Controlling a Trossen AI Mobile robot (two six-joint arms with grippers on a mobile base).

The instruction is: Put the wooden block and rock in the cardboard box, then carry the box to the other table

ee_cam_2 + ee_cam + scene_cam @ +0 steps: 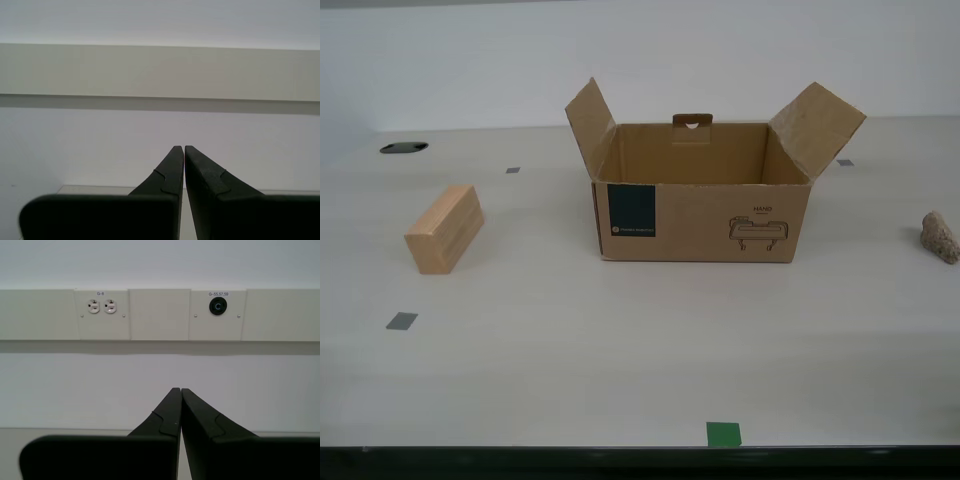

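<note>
1. Cardboard box [700, 205] stands open-topped at the middle of the smooth pale table [620, 370], side flaps splayed outward, teal label and line drawing on its front wall.
2. The wooden block [445, 228] lies well apart toward the exterior view's left, bare tabletop all around it.
3. The rock [940, 237] sits near the exterior view's right edge, well apart from the box.
4. A green square marker [724, 434] lies by the table's near edge.
5. My first gripper [180, 390] is clenched, tips touching, empty, facing a wall outlet panel [102, 306].
6. My second gripper [183, 147] is likewise closed on nothing, facing a blank wall.
</note>
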